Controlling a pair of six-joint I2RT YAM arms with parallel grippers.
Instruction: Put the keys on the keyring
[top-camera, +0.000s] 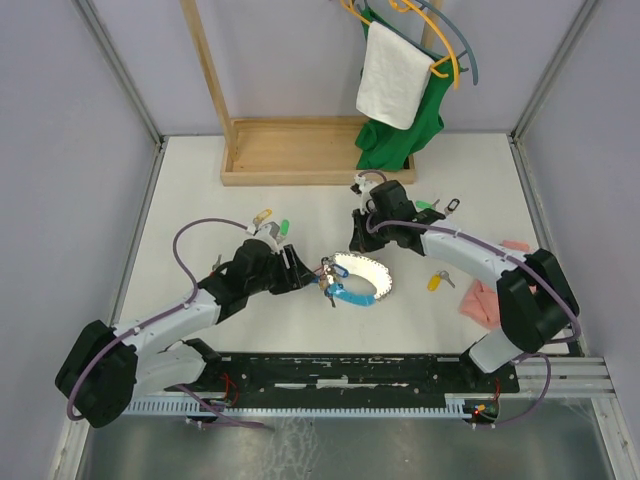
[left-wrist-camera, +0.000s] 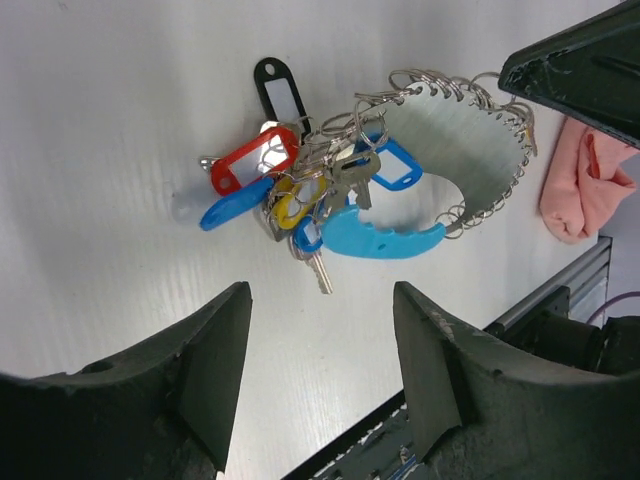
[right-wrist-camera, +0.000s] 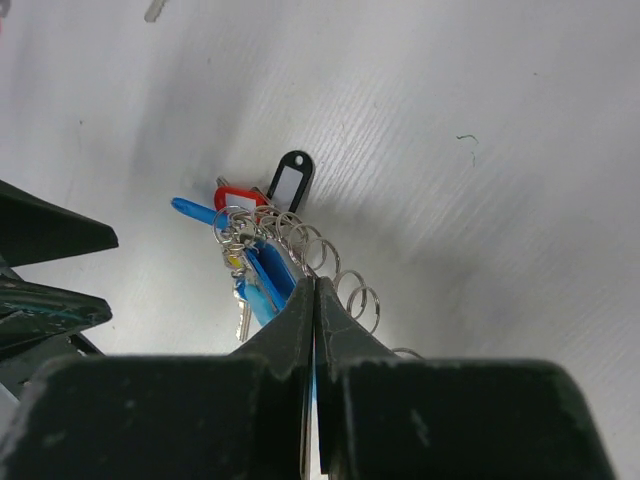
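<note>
While your left gripper (left-wrist-camera: 322, 320) hangs wide open over the table (top-camera: 180, 200), its jaws parted just short of the bunch, your right gripper (right-wrist-camera: 315, 292) is closed tight on the grey coil of the keyring (left-wrist-camera: 385, 240). At least it seems so, since the fingers hide the contact itself. You have the keyring held up at a tilt near mid-table between the two arms, with its light-blue tube toward the near edge. The tagged keys (left-wrist-camera: 290, 180) (red, blue, yellow, black) are bunched at its left end. Other keys lie loose and well apart from it: a yellow-tagged key (top-camera: 437, 282) to its right, near a pink cloth (top-camera: 485, 300), and a green-tagged key (top-camera: 284, 227) beyond your left arm.
</note>
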